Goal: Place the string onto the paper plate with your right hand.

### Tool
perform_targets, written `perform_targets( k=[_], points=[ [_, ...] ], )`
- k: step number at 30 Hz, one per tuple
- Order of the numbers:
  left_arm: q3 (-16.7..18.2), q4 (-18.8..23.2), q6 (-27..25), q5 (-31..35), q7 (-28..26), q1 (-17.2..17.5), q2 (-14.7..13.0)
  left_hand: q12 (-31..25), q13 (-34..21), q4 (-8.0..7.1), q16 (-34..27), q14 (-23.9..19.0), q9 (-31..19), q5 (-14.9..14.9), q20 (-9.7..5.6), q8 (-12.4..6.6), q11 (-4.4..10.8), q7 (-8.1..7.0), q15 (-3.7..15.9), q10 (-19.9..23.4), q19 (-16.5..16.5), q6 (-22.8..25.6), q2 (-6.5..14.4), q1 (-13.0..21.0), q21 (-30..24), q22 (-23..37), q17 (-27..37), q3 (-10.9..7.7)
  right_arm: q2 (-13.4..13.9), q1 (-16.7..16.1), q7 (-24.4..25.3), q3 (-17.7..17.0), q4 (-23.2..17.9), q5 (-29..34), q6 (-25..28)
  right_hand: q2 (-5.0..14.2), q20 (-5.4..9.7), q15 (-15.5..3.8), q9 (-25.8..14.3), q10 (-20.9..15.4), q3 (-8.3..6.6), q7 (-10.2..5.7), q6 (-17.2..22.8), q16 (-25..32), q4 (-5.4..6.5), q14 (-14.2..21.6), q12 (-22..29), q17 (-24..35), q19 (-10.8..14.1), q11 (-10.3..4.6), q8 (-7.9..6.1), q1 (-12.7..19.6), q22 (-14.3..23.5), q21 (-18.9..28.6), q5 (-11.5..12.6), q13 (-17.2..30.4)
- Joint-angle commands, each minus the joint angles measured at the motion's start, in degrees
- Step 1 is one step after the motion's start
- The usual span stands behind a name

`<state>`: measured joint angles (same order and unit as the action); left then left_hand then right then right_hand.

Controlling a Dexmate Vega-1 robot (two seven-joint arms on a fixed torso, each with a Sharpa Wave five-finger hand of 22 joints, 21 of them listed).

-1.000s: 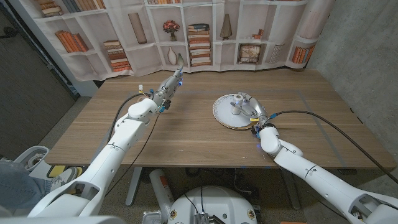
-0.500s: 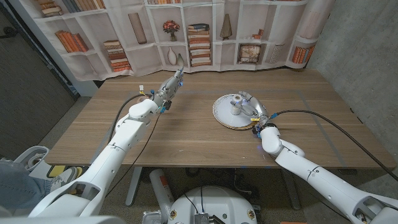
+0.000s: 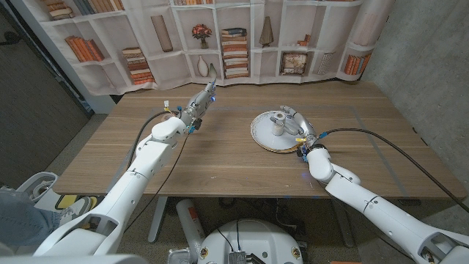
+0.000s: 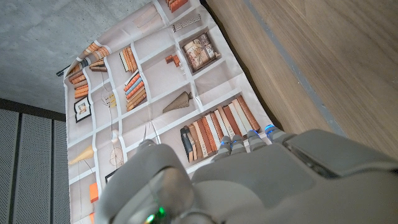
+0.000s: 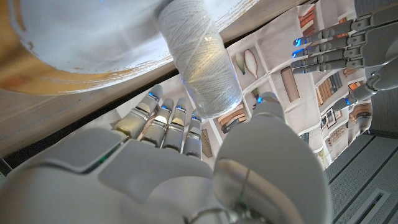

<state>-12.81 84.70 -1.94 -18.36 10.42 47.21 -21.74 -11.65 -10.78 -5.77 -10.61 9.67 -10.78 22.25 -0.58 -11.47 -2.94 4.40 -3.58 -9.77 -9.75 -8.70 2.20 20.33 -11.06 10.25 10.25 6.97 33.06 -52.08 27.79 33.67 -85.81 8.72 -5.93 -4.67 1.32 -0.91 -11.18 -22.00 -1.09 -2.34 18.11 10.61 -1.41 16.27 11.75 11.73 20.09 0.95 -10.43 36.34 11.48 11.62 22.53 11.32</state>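
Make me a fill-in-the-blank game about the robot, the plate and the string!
1. The spool of string stands on the paper ____.
2. The hand next to the spool is the robot's ____ hand.
3. The plate sits on a ____ table.
4. The left hand holds ____.

Missing words: plate; right; wooden; nothing

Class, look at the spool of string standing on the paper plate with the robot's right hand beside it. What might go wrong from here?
1. The spool of string stands upright on the paper plate, with the right hand close beside it; a brush from the fingers as the hand leaves might tip it.
2. A tipped spool might roll off the shallow plate onto the table.
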Motion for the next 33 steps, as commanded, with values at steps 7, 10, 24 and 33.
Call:
perform_targets(
  k=[7,10,24,33],
  points=[
    [-0.02,-1.10,0.82,-0.11,0.79,-0.66,0.12,-0.11,-0.14,-0.12,-0.13,2.83,-0.17,0.21,0.43,0.07,-0.06,-0.23,-0.37,-0.46,-5.32,-0.16,0.48,0.23,-0.49,0.29,0.26,0.45,0.27,-0.94,-0.82,-1.40,-2.47,-0.95,-1.60,0.26,-0.60,0.40,-0.20,-0.19,0.78,0.55,0.12,0.51,0.66,0.41,0.43,0.15,0.09,0.38,-0.66,-1.89,0.06,0.23,0.48,0.14],
    [-0.01,-1.16,0.82,-0.14,0.86,-0.70,0.13,-0.12,-0.14,-0.12,-0.14,2.82,-0.17,0.21,0.42,0.07,0.01,-0.24,-0.33,-0.43,-5.32,-0.16,0.50,0.25,-0.50,0.29,0.26,0.49,0.33,-1.15,-0.88,-1.65,-3.19,-0.97,-1.10,0.45,-0.67,0.46,-0.20,-0.14,0.90,0.55,0.20,0.52,0.94,0.34,0.45,0.17,0.03,0.49,-0.72,-2.34,0.07,0.24,0.54,0.14],
    [0.08,-0.99,0.88,-0.19,0.84,-0.47,0.08,-0.13,-0.14,-0.12,-0.16,2.81,-0.17,0.20,0.47,0.07,-0.02,-0.27,-0.32,-0.43,-5.35,-0.16,0.57,0.31,-0.50,0.29,0.27,0.64,0.55,-1.94,-2.32,-3.33,-5.07,-3.58,-2.46,3.54,-0.88,0.88,-0.20,-0.22,0.68,1.22,1.03,0.71,2.94,0.22,0.70,0.32,-0.46,1.21,-1.08,-4.79,0.11,0.29,0.59,0.13],
    [0.19,-1.26,1.13,-0.33,1.11,-0.40,0.00,-0.15,-0.14,-0.11,-0.14,2.86,-0.17,0.20,0.47,0.06,-0.01,-0.23,-0.33,-0.40,-5.36,-0.15,0.60,0.35,-0.51,0.29,0.27,0.73,0.50,-2.26,-2.32,-4.18,-5.99,-4.16,-3.18,6.71,-0.93,1.07,-0.17,-0.43,-0.64,0.97,1.76,0.73,3.36,0.11,0.92,0.31,-0.62,1.27,-1.36,-4.34,0.07,0.35,0.32,0.11]
  ],
)
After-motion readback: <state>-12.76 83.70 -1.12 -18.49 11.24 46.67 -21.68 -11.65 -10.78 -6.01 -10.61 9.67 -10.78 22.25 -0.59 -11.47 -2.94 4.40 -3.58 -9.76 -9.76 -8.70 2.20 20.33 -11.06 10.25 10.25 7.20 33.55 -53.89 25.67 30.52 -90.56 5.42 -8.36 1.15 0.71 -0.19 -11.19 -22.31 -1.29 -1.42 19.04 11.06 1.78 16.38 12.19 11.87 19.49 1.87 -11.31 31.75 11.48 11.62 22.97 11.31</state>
